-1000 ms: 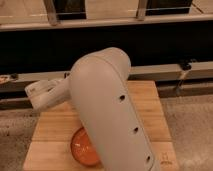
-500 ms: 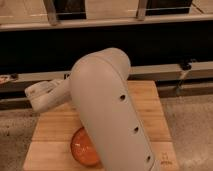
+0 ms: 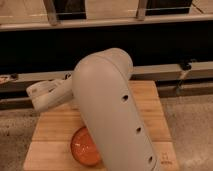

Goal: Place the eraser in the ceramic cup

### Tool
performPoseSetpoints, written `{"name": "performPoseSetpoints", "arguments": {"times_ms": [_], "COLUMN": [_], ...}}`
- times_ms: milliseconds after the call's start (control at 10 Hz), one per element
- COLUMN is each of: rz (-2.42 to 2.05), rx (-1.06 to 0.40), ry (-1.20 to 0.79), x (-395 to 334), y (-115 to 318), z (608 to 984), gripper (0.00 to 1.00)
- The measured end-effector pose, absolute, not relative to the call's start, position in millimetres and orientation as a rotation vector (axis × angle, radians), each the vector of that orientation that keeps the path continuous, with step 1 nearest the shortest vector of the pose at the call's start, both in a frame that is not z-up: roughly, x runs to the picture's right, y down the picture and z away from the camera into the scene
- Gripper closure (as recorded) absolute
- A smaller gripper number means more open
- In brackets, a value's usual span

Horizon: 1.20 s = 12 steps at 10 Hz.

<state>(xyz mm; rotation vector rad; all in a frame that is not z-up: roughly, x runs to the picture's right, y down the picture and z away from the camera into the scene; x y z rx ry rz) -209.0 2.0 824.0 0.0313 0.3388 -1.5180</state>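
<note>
The ceramic cup (image 3: pixel 83 148) is a glossy orange-red round vessel at the near left-middle of the wooden board (image 3: pixel 150 107). Its right side is hidden behind my arm's large beige link (image 3: pixel 112 110), which crosses the middle of the view. A thinner beige arm segment (image 3: pixel 46 95) reaches out to the left over the board's far left corner. My gripper does not show; it is hidden behind the arm or out of view. No eraser shows.
The board lies on a speckled floor-like surface (image 3: pixel 192 120). A dark low shelf or rail (image 3: pixel 160 47) with a pale ledge runs along the back. A small dark fitting (image 3: pixel 184 66) sits on the ledge at right.
</note>
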Motion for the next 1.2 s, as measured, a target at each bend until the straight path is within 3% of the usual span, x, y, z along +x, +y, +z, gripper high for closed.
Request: {"name": "performPoseSetpoints", "arguments": {"times_ms": [500,1200], "rz": [-1.527,-1.530], "rx": [0.032,0.031], "ry": [0.341,0.339], "x": [-209.1,-210.8], "y": [1.8,4.1], "z": [822.5,823.8], "gripper": [0.23,0.20]}}
